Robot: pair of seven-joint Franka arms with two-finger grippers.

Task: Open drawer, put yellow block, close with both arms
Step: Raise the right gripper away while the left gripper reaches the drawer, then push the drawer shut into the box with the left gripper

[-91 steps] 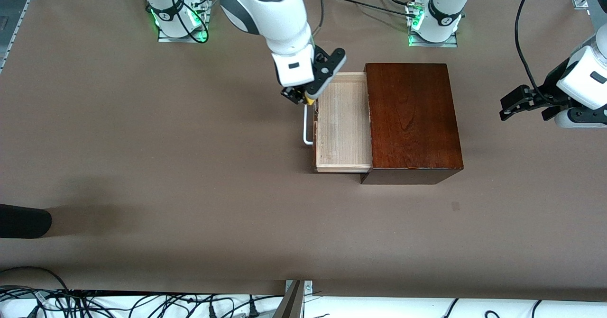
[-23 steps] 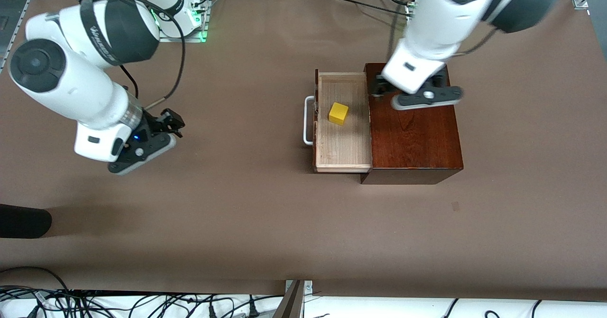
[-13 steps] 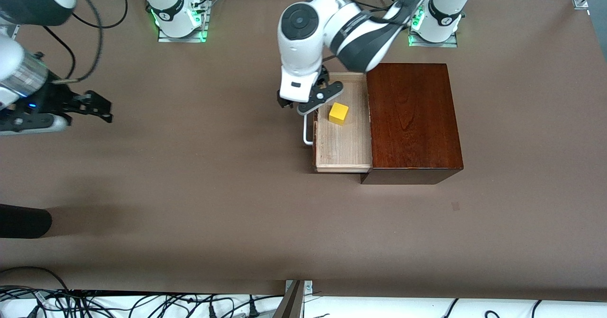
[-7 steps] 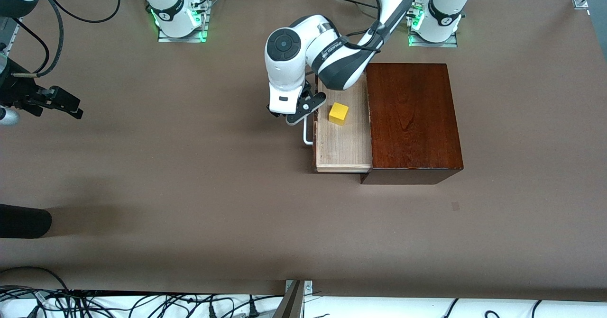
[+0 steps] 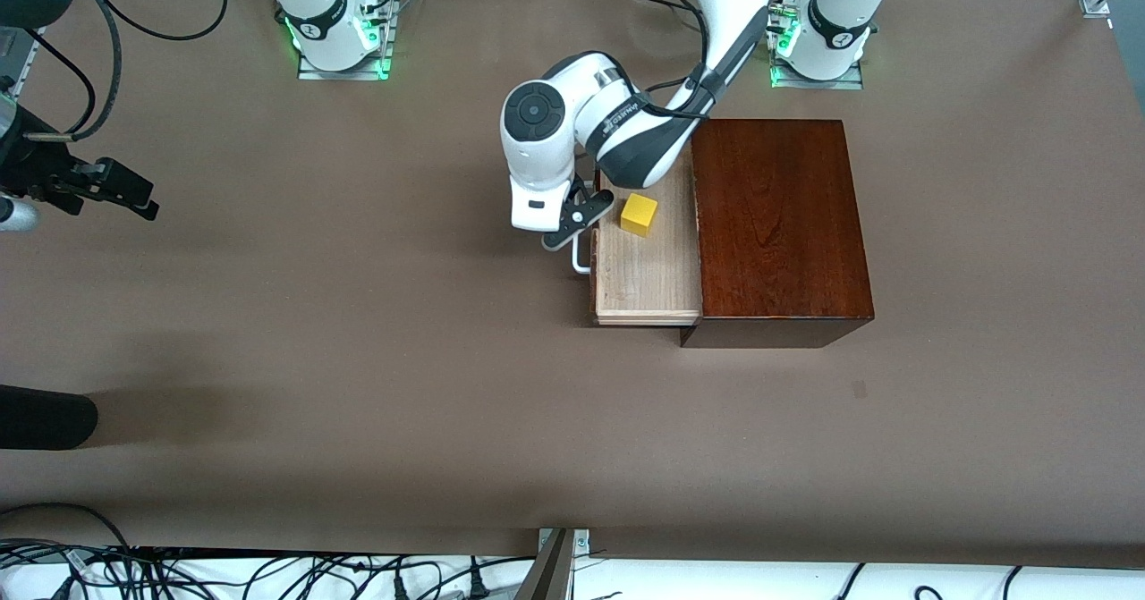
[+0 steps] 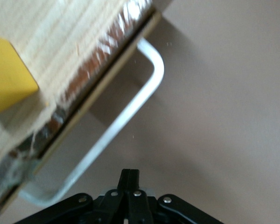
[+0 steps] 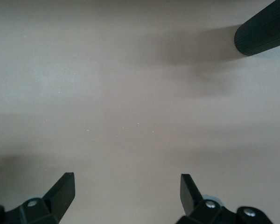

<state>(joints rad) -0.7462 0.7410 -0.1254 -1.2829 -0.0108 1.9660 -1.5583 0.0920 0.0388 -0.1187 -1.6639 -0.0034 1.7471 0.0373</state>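
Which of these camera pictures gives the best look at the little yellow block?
The front view: the whole yellow block shows, lying in the open drawer beside the wooden box. The left wrist view catches only part of it at the picture's edge. The right wrist view shows none of it, only table and a black cylinder.

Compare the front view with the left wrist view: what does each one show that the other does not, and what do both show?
Only the front view shows the dark wooden box, the right gripper open over bare table at the right arm's end, and both arm bases. Only the left wrist view clearly shows the left gripper with fingers shut together, empty, just outside the white handle. Both show the open drawer, its handle, and the yellow block lying in it.
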